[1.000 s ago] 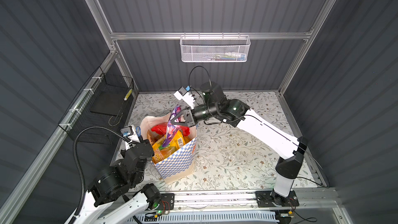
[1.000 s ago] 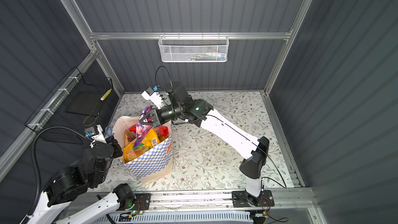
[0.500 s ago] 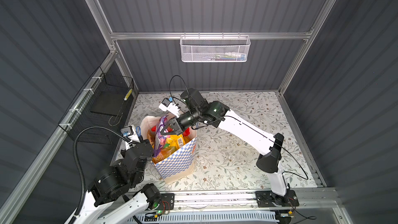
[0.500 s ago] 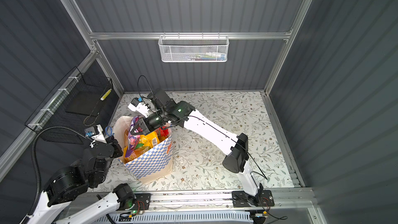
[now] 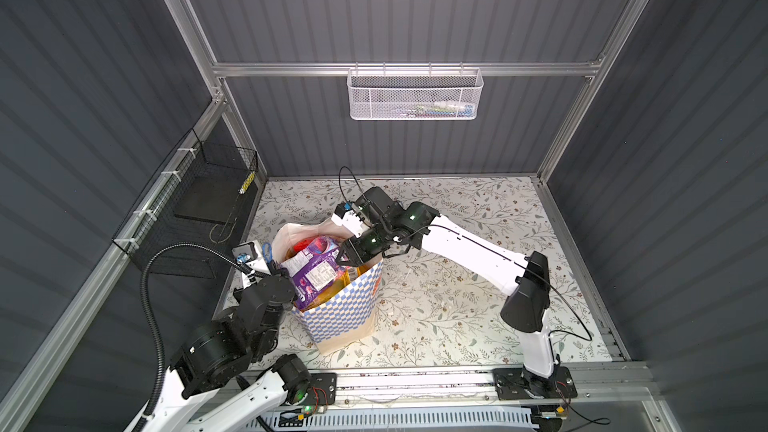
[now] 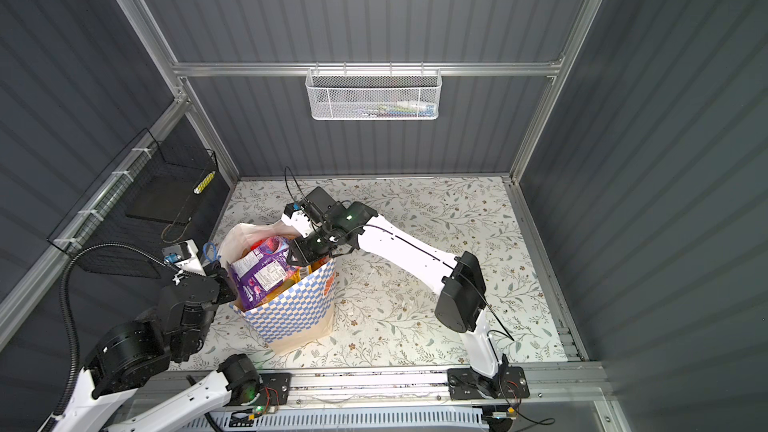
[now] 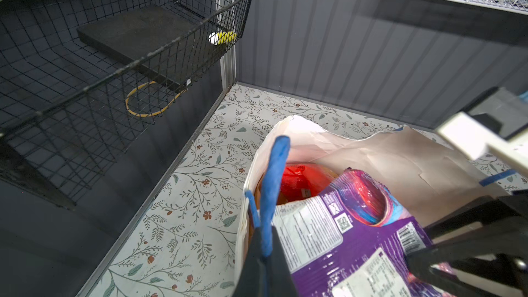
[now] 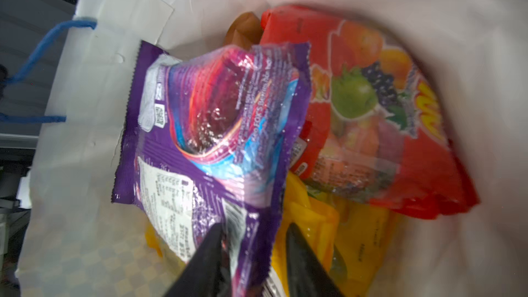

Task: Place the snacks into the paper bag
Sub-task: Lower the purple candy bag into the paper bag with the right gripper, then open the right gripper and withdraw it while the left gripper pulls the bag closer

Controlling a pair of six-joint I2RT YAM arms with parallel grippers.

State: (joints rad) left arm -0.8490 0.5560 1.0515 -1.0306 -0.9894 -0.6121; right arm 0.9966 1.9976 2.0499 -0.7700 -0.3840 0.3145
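The paper bag (image 5: 337, 311) (image 6: 291, 311) stands at the table's front left, cream with a blue-and-white checkered band. Its mouth is full of snacks. A purple packet (image 5: 316, 273) (image 6: 259, 275) (image 7: 343, 241) (image 8: 205, 127) lies on top, over a red fruit packet (image 8: 371, 127) (image 7: 300, 181) and yellow packets (image 8: 357, 238). My right gripper (image 5: 347, 257) (image 6: 296, 257) (image 8: 254, 225) is at the bag's mouth, open, with the purple packet's edge loose between its jaws. My left gripper (image 7: 265, 252) (image 5: 284, 274) is shut on the bag's blue cord handle (image 7: 274, 172) at the near-left rim.
A black wire basket (image 5: 199, 209) (image 7: 114, 67) holding a dark pad hangs on the left wall. A white mesh basket (image 5: 413, 95) (image 6: 374, 95) hangs on the back wall. The floral table top (image 5: 436, 305) stretches to the right of the bag, under my right arm.
My right gripper carried the purple packet down and left into the bag's mouth, then opened its jaws. The packet now rests on the other snacks. My left gripper has not moved.
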